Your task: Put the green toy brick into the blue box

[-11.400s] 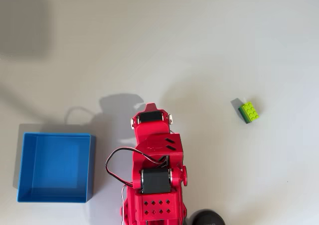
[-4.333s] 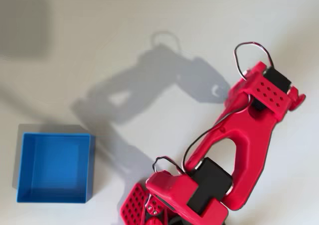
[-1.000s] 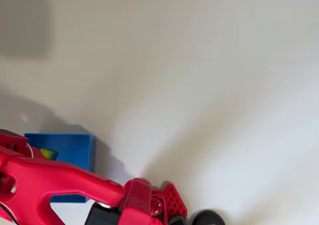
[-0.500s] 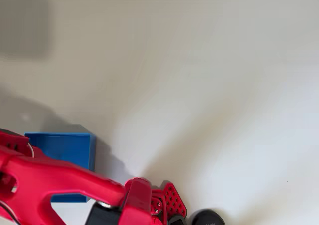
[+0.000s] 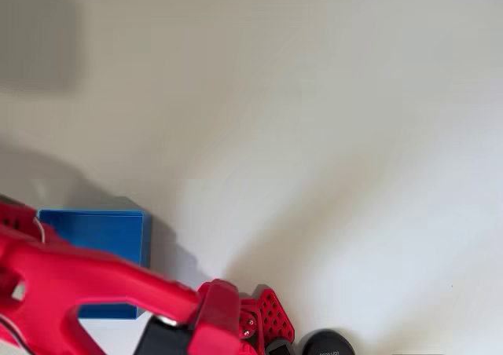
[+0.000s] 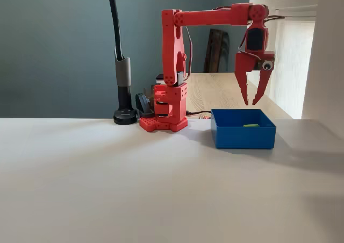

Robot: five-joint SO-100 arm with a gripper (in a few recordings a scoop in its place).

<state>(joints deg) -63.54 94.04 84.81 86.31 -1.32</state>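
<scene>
While the red arm (image 6: 177,55) reaches out level from its base, its hand (image 6: 253,100) hangs above the blue box (image 6: 243,136) with both fingers nearly closed and nothing between them. Inside the box lies the green toy brick (image 6: 250,126), a thin lime sliver over the front wall. Across the white worktop (image 6: 134,189), at about nine o'clock from the arm's base, stands a black lamp post (image 6: 122,76).

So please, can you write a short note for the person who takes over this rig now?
Red two-finger gripper: nearly closed, empty, hanging above the square blue plastic box.
Small green toy brick: a lime-green sliver shows inside the box in the fixed view.
Done: brick is in the box, released.
Left: nothing for the brick; probably just bring the red arm back from over the box.
</scene>
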